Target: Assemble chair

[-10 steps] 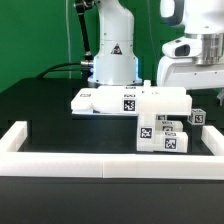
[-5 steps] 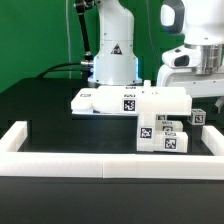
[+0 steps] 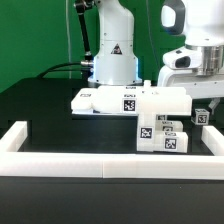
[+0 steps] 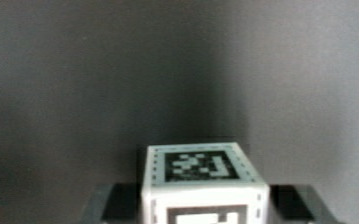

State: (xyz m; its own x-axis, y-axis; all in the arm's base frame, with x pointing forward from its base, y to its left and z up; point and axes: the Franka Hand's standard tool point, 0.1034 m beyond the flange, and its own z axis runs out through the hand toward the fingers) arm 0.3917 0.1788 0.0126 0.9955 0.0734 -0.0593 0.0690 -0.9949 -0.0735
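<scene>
The part-built chair (image 3: pixel 160 108), a chunky white structure with square tags, stands at the exterior view's right. Just to its right, my gripper (image 3: pixel 204 103) reaches down over a small white tagged block (image 3: pixel 199 118) on the black table. The wrist view shows that block (image 4: pixel 201 168) filling the gap between my dark fingers (image 4: pixel 119 200), one on each side, with one tag on its upper face and another on the face below. My gripper (image 4: pixel 202 203) is closing on the block.
A thick white border rail (image 3: pixel 100 162) runs along the table's front edge and up both sides. The marker board (image 3: pixel 92 100) lies behind the chair, in front of the arm's base (image 3: pixel 113 55). More small tagged parts (image 3: pixel 168 140) sit at the chair's front.
My gripper has come down onto the small block beside the chair. The chair and other parts have not moved.
</scene>
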